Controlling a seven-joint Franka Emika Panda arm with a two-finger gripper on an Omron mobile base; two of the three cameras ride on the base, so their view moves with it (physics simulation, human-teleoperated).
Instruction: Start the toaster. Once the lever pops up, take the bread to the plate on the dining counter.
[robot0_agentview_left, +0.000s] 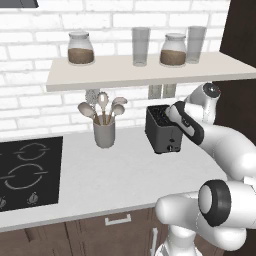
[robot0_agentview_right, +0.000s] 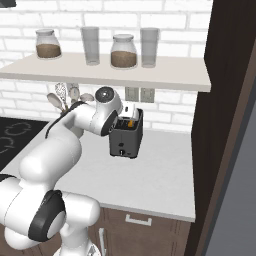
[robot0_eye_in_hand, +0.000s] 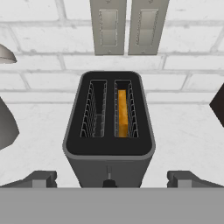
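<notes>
The dark toaster (robot0_agentview_left: 162, 131) (robot0_agentview_right: 127, 137) (robot0_eye_in_hand: 109, 127) stands on the worktop against the brick wall. The bread (robot0_eye_in_hand: 123, 113) sits deep in its right slot and looks orange; its top edge is below the rim. The left slot is empty. My gripper (robot0_eye_in_hand: 111, 179) hovers just above and in front of the toaster, open, with its fingertips (robot0_eye_in_hand: 41, 178) wide apart on either side of the front face. A small dark lever knob (robot0_eye_in_hand: 108, 181) shows low on the toaster's front between them. The plate and the dining counter are out of view.
A grey utensil cup (robot0_agentview_left: 104, 131) with spoons stands left of the toaster, and a black hob (robot0_agentview_left: 27, 170) lies further left. A shelf (robot0_agentview_left: 150, 70) with jars and glasses hangs overhead. Wall outlets (robot0_eye_in_hand: 124, 26) sit behind the toaster. A tall dark cabinet side (robot0_agentview_right: 225, 125) closes off the right.
</notes>
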